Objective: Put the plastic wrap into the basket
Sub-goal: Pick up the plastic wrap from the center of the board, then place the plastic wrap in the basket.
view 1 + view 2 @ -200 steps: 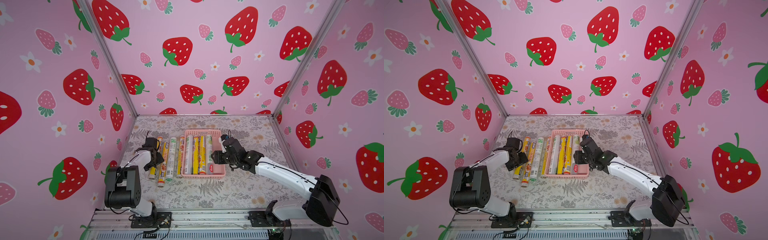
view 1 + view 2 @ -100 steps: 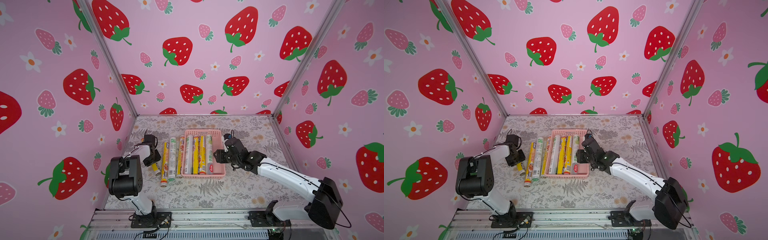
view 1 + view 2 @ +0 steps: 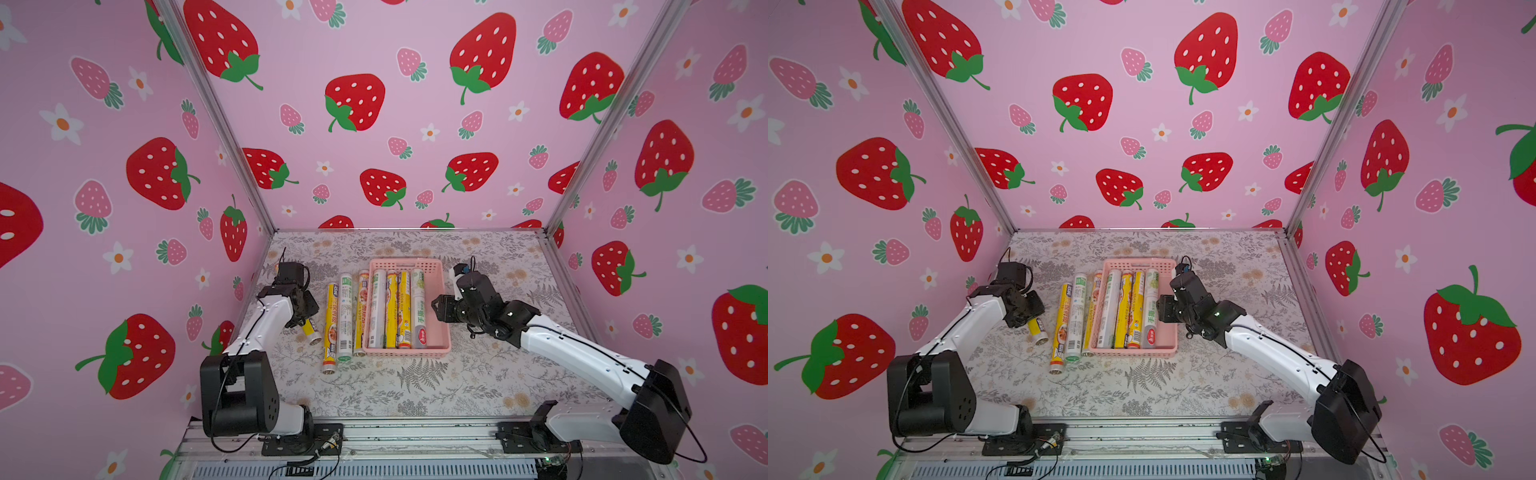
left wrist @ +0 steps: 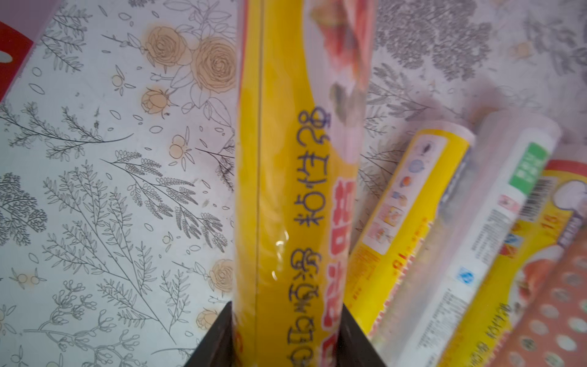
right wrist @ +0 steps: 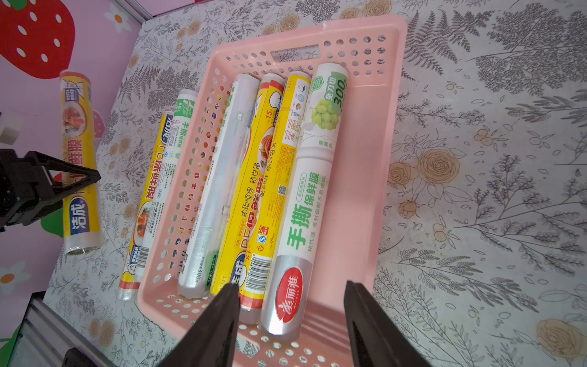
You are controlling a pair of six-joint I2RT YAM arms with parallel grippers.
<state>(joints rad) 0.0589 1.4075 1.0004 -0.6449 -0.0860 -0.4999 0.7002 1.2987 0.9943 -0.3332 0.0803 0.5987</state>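
Now, left gripper (image 4: 287, 321) closed on the yellow wrap roll (image 4: 286, 143), right gripper (image 5: 290, 286) open and empty: lift level over loose rolls (image 3: 344, 316) into the pink basket (image 3: 407, 352).

Glossy clear film sheathes the yellow plastic wrap roll (image 4: 286, 190), catching highlights. The white roll (image 5: 305, 206) ends in a shiny silvery band. The basket (image 5: 359, 178) is smooth pink plastic with a soft sheen; the worktop (image 5: 476, 222) covering looks matt. The right end effector (image 5: 291, 284) has matt black fingers (image 5: 219, 330).

walls (image 3: 415, 50): pink, printed with strawberries (image 3: 354, 102) and flowers (image 3: 429, 133) | tabletop (image 3: 436, 386): covered in grey floral print | posts (image 3: 216, 116): metal, set at far corners
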